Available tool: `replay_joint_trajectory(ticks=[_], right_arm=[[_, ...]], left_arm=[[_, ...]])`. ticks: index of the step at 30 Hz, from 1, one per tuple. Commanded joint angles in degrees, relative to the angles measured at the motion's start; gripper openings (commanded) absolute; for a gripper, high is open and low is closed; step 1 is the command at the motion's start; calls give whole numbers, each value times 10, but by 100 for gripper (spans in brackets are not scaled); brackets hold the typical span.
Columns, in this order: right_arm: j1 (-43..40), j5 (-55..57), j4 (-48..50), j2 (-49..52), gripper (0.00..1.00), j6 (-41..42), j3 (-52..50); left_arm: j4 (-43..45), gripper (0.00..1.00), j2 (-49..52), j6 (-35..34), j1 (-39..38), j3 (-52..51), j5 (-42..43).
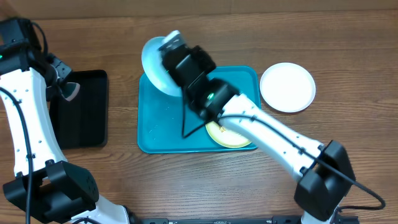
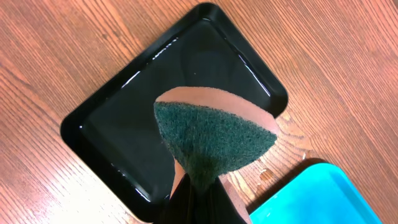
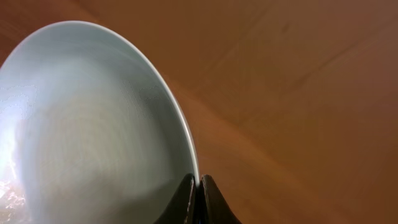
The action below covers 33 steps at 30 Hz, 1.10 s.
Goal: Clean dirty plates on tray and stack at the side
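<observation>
Right gripper (image 3: 199,186) clamped on light blue plate (image 3: 93,124) rim; plate tilted over tray (image 1: 155,130), 11 o'clock corner. Left gripper (image 2: 196,190) pinches green sponge (image 2: 211,134) over black tray (image 2: 118,118). White plate (image 1: 287,87) on worktop (image 1: 348,56), 3 o'clock of tray.

Overhead: straight down, far enough to catch much of the wooden table (image 1: 348,37). Left wrist: aimed down, close over the black tray (image 2: 118,130) plus a turquoise tray (image 2: 317,199) corner, both in overhead too. Right wrist: jammed right against the light blue plate (image 3: 81,124), likewise shared.
</observation>
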Motion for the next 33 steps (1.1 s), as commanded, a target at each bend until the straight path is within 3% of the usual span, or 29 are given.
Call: replay_joint_trajectory(ticks=[1,5,11,18,21,24,26,28,33], right_arm=[[45,169,22,-16,4,-200,15],[82,214,51,-16,4,-310,15],[97,266,127,-16,4,-379,15],[95,296,150,-16,4,-382,15],[84,297,146,-16,4,-296,15],[51,261,67,-16,4,-92,15],[15,147,-33,-16,4,38,15],[-43,-35,-119,-16,4,159,15],[-214,-398,-193,-21,4,357,15]], left_arm=[[1,4,-2,5,3,-1,17],[1,4,0,5,3,-2,17],[1,4,1,5,3,-4,21],[2,4,1,5,3,-6,22],[2,4,1,5,3,-6,22],[2,4,1,5,3,-6,22],[2,4,1,5,3,-6,21],[2,4,1,5,3,-6,22],[2,4,1,5,3,-6,21]])
